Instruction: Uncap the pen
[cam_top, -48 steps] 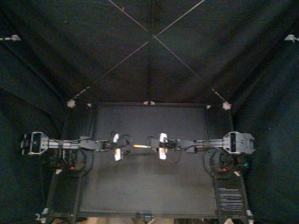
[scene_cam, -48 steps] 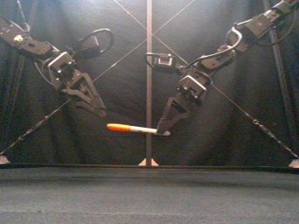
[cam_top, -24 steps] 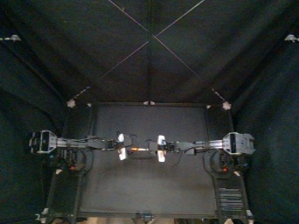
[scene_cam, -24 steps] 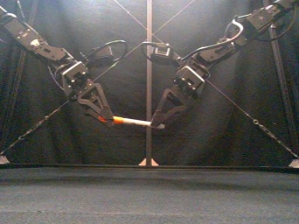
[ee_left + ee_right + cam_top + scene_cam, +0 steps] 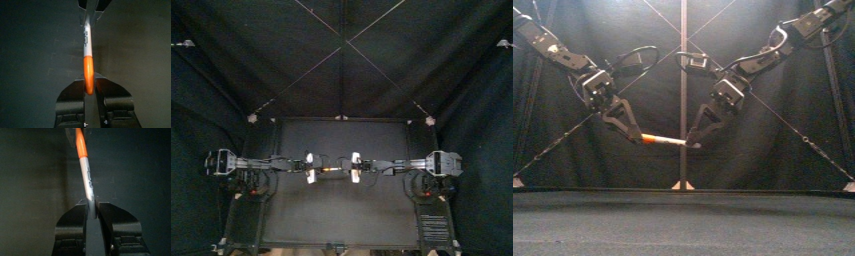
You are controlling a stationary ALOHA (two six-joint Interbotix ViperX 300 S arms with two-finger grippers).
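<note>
The marker pen (image 5: pixel 667 141) is held level in the air between the two grippers, well above the table (image 5: pixel 684 220). The orange cap (image 5: pixel 87 75) is clamped between the jaws of the left gripper (image 5: pixel 635 136), which are drawn narrowly onto it. The pale barrel (image 5: pixel 87 178) is pinched at the end opposite the cap by the jaws of the right gripper (image 5: pixel 694 145), likewise pulled in tight. The cap is seen seated on the barrel, with no gap between them. The two sets of jaws face each other along the pen's length, near but apart.
</note>
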